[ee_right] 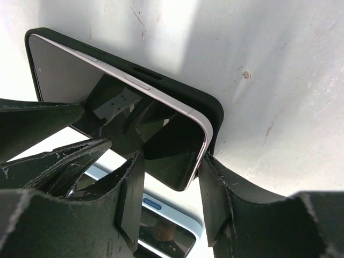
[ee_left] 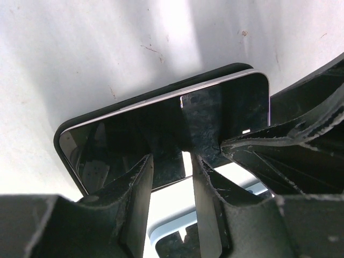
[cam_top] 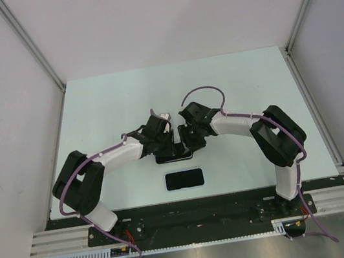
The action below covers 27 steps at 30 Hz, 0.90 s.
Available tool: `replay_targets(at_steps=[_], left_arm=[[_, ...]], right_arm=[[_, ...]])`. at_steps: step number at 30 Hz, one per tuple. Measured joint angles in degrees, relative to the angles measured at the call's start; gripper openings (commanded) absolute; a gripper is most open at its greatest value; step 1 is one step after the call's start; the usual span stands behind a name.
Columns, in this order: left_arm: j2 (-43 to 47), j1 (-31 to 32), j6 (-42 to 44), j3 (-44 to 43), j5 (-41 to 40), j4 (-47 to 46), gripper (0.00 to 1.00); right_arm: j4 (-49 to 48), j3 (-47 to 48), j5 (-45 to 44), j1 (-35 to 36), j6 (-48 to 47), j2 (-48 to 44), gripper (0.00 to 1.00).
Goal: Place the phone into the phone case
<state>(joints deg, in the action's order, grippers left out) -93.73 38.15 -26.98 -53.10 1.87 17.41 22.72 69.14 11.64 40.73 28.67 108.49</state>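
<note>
While pressing the phone (ee_right: 59, 70) into the phone case (ee_right: 214, 115) at centre worktop (cam_top: 109, 106), holds nothing in the barely parted left claw (ee_left: 171, 161) and straddles a corner with the spread right claw (ee_right: 172, 158); leaves one silver edge proud of the rim, not yet home.

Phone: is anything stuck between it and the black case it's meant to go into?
Nothing visible. The phone sits tilted in the case, one long edge raised above the rim, with nothing between them.

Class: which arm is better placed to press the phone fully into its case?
Probably right: the right claw straddles a corner of the phone and the case; the left claw sits mid-screen.
</note>
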Motion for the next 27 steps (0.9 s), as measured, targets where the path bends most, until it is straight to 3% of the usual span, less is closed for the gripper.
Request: replay_targets(at_steps=[16,18,23,27], left_arm=[[-0.13,0.22,0.02,0.09,-0.31,-0.57,0.41],[-0.13,0.24,0.0,0.13,-0.39,-0.63,0.41],[-0.13,0.37,-0.02,0.17,-0.66,-0.74,0.41],[-0.02,0.46,-0.11,0.39,-0.72,-1.07,0.41]], right_arm=[[5.95,-0.11,-7.56,1.7,-3.87,-3.37,0.48],[7.45,-0.61,-8.44,1.55,-4.07,-4.68,0.52],[7.48,-3.1,-9.57,0.74,-4.35,-11.52,0.57],[3.06,-9.25,-4.61,-2.23,-3.61,-19.28,0.63]])
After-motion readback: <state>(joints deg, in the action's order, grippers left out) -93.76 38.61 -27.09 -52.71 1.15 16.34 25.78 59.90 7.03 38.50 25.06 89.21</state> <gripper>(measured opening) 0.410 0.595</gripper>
